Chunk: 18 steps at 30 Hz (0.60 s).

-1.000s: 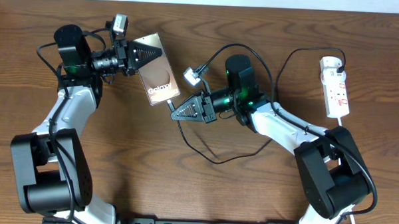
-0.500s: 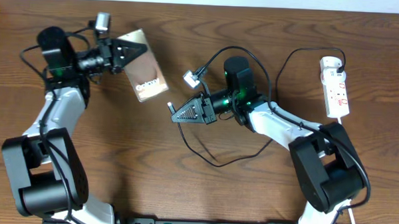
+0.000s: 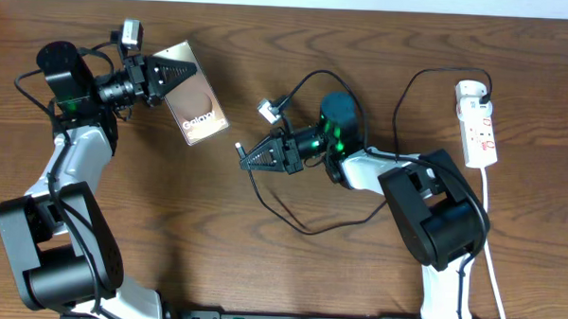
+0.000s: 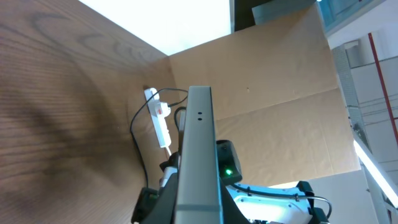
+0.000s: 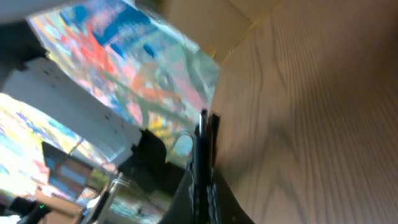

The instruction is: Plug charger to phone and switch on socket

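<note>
My left gripper [image 3: 178, 72] is shut on the top end of the phone [image 3: 199, 111], a brownish slab with white "Galaxy" lettering, held tilted above the table at the back left. In the left wrist view the phone [image 4: 198, 143] shows edge-on between the fingers [image 4: 163, 202]. Right of the phone and a short gap from its lower end, my right gripper [image 3: 248, 157] is shut on the charger's connector end [image 3: 239, 147]. The thin black cable [image 3: 296, 224] loops across the table toward the socket [image 3: 478, 124] at the far right. In the right wrist view the charger [image 5: 203, 134] sticks out of the shut gripper [image 5: 202, 174].
The socket's white cord [image 3: 491, 233] runs down the right side to the front edge. The socket [image 4: 159, 116] also shows in the left wrist view, behind the phone. A cardboard wall [image 4: 273, 93] stands beyond the table. My right arm's base sits front right.
My left arm has swung the phone left and back, away from the right gripper. My right gripper has shifted slightly left, still gripping the charger end.
</note>
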### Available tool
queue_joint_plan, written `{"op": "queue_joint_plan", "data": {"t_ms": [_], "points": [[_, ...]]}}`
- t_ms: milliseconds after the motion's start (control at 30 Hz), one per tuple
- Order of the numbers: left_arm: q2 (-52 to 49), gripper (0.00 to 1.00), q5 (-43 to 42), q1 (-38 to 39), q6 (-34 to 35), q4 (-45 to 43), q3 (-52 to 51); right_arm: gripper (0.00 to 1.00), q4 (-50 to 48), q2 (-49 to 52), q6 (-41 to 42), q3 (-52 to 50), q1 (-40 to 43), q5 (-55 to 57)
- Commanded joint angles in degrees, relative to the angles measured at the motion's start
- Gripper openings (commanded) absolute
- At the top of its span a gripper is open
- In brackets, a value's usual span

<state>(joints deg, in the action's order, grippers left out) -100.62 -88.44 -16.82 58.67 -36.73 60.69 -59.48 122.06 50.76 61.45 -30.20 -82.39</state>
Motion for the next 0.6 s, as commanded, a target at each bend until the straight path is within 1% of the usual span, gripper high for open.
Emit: {"op": "queue_joint_plan", "data": {"t_ms": [0,133,200,300,433,567], "points": [[0.22,0.08,-1.55,-0.02,0.13,-0.7,1.05,0.01,-5.01,0.59,9.94,0.44,0.2,1.03],[0.22,0.07,-1.55,0.15,0.13,-0.7,1.05,0.01,-5.01,0.59,11.02,0.44,0.11,1.03],[0.22,0.07,-1.55,0.57,0.13,-0.7,1.05,0.01,-6.21,0.59,13.79,0.44,0.04,1.42],[0.22,0.08,-1.49,1.4,0.11,-0.7,1.05,0.01,-11.08,0.59,18.32,0.44,-0.68,1.92],[0.22,0.08,-0.63,2.45,-0.11,-0.7,1.05,0.01,-20.76,0.59,24.3,0.44,-2.23,4.11],[0.22,0.07,-0.48,2.54,-0.09,-0.7,1.05,0.01,-21.73,0.59,25.46,0.46,-2.82,4.0]]}}
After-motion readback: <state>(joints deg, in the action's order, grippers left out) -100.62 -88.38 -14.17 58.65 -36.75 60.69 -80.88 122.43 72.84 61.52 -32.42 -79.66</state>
